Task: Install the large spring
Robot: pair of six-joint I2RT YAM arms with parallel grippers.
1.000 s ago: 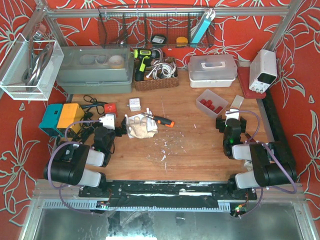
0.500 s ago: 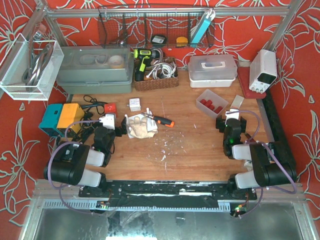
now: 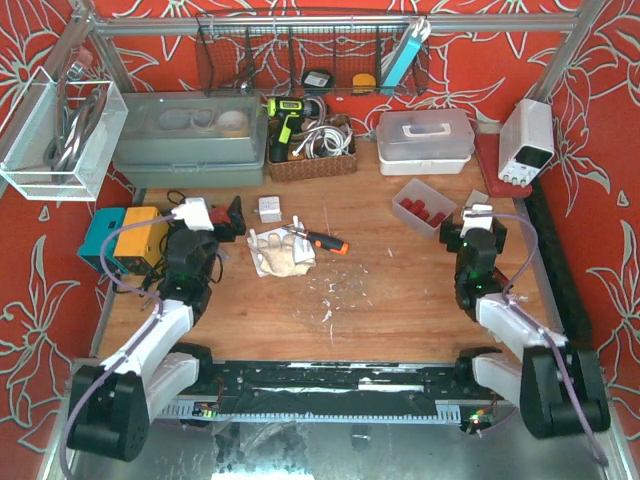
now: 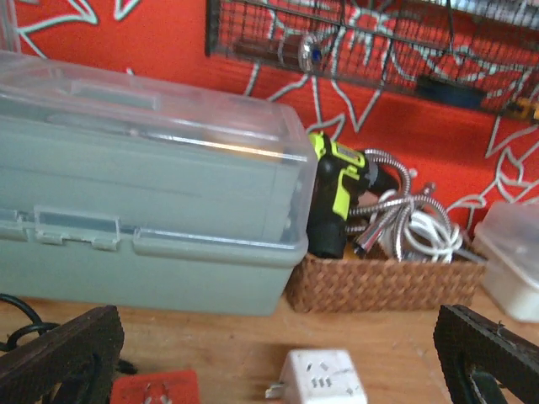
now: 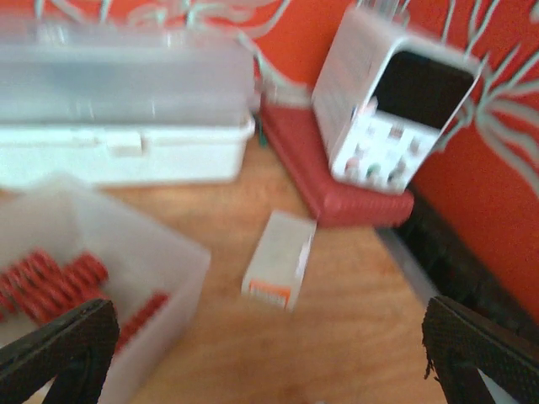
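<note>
Left gripper [image 4: 278, 362] spread wide, empty; white adapter [image 4: 318, 377] and red block [image 4: 156, 391] just ahead. Right gripper [image 5: 269, 353] likewise wide open, holding nothing. Large springs [image 5: 52, 282], red, lying in clear bin [image 5: 181, 261] ahead-left of right gripper; small white box [image 5: 280, 261] near bin. Farther back: grey toolbox [image 4: 143, 227], wicker basket [image 4: 379, 286] with drill [image 4: 337, 198], white case [image 5: 118, 126], power supply [image 5: 396, 109].
</note>
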